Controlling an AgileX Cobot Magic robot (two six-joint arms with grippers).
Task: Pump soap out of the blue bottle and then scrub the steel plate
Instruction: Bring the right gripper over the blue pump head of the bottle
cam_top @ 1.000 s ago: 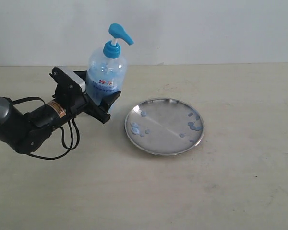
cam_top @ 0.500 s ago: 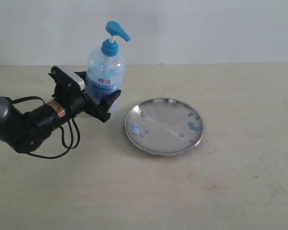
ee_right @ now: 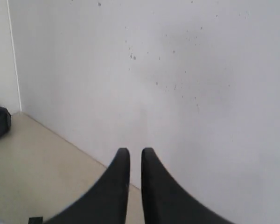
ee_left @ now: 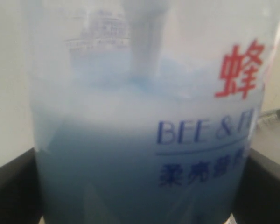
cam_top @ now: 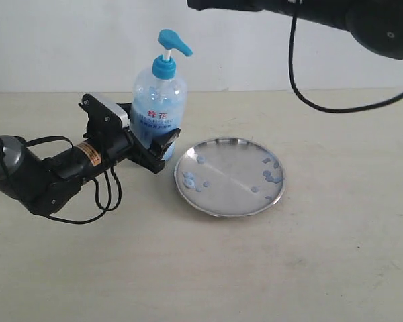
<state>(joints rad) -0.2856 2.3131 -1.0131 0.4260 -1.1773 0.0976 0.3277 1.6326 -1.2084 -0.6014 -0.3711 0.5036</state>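
The blue bottle [cam_top: 158, 107] stands upright just left of the steel plate [cam_top: 230, 176], its bright blue pump head [cam_top: 171, 41] pointing right over the plate's near side. My left gripper [cam_top: 153, 139] is shut on the bottle's lower body. In the left wrist view the bottle [ee_left: 144, 140] fills the picture between two black fingers [ee_left: 9, 186]. Pale blue soap droplets [cam_top: 191, 180] dot the plate. My right gripper [ee_right: 135, 151] is shut and holds nothing; it faces the white wall, and its arm [cam_top: 302, 13] hangs high above the bottle and plate.
A beige table [cam_top: 289, 268] carries everything, with a white wall [cam_top: 289, 60] behind it. The right arm's black cable [cam_top: 302, 87] loops down above the table's back right. The left arm's cables [cam_top: 97, 201] trail on the table on the left.
My left gripper has carried the bottle a little to the right, closer to the plate. The right arm has come into the exterior view along the top edge.
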